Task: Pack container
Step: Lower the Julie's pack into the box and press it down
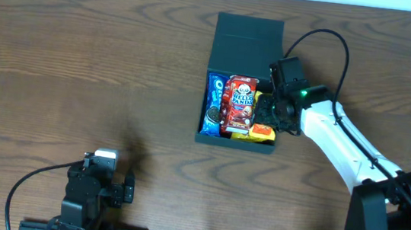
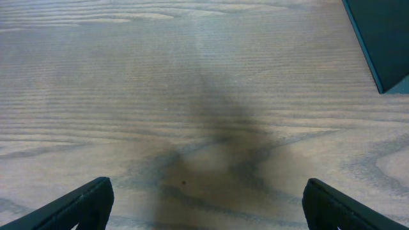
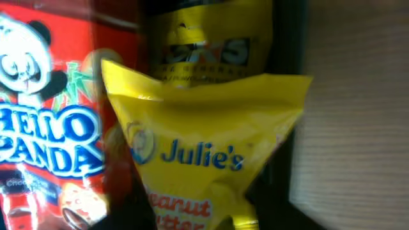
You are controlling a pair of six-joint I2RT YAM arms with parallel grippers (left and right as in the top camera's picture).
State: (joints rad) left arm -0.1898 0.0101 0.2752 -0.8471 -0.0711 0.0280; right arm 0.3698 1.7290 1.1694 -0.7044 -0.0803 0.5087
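Right gripper is low over the right side of the container, probably slotting the yellow packet just under it into the remaining gap. Its jaws are out of view, so I can't tell the grip. Packet reads "Julie's", with "Peanut Butter" partly cut off. To the gripper's left are the red Hello Panda box and blue Oreo pack. Left gripper is spread wide, empty, looks parked — container well ahead and to its right
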